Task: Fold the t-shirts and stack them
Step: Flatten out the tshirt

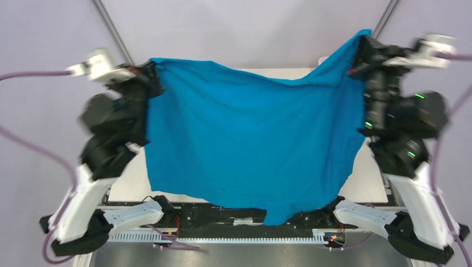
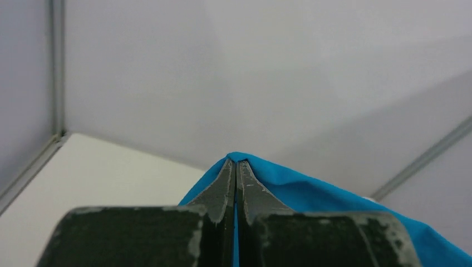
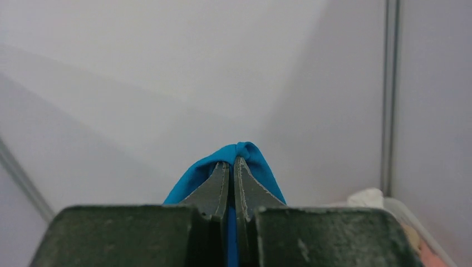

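Note:
The bright blue t-shirt point(image 1: 250, 142) hangs spread wide in the air between both arms, above the white table point(image 1: 131, 183), its lower edge drooping toward the near edge. My left gripper point(image 1: 151, 69) is shut on its top left corner; in the left wrist view the blue t-shirt point(image 2: 311, 192) wraps over the closed gripper point(image 2: 236, 162). My right gripper point(image 1: 359, 47) is shut on its top right corner; in the right wrist view the blue t-shirt point(image 3: 253, 156) bunches over the closed gripper point(image 3: 232, 161). The other t-shirts are mostly hidden.
A white plastic tray point(image 3: 406, 214) shows at the lower right of the right wrist view, with white cloth point(image 3: 367, 197) and a strip of pink cloth point(image 3: 431, 257) in it. Grey walls and metal frame poles point(image 1: 114, 30) surround the table.

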`<state>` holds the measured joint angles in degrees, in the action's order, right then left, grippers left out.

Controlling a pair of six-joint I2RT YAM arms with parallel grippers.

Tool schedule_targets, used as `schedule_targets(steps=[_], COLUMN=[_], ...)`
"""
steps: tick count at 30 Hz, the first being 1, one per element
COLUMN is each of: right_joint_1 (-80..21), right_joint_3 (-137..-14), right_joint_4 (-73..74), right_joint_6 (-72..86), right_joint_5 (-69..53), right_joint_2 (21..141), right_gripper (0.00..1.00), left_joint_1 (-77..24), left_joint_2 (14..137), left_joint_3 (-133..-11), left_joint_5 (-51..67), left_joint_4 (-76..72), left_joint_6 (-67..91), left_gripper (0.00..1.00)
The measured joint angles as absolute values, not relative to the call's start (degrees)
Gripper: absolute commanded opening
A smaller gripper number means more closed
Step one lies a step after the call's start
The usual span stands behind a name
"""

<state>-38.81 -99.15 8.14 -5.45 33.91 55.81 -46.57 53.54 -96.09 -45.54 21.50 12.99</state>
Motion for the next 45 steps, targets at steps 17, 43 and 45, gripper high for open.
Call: schedule_targets(steps=[17, 43, 45], right_joint_1=[-22.6, -20.2, -20.2], right_joint_3=[-75.5, -59.7, -60.2], right_joint_4=[-5.9, -12.6, -14.5], right_joint_6=[-4.8, 24.2, 25.1], right_joint_5=[47.6, -4.4, -5.5], right_joint_2=[106.0, 107.0, 109.2], right_gripper=[0.92, 0.98, 0.98], left_joint_1=[-16.9, -30.8, -30.5], left_joint_2=[109.7, 92.2, 91.1], left_joint_3=[-87.5, -48.4, -47.2], left_joint_5=[-40.9, -0.1, 0.1], left_joint_4=[29.2, 9.7, 7.5], left_joint_6=[30.2, 37.2, 38.1], left_gripper=[0.81, 0.85, 0.85])
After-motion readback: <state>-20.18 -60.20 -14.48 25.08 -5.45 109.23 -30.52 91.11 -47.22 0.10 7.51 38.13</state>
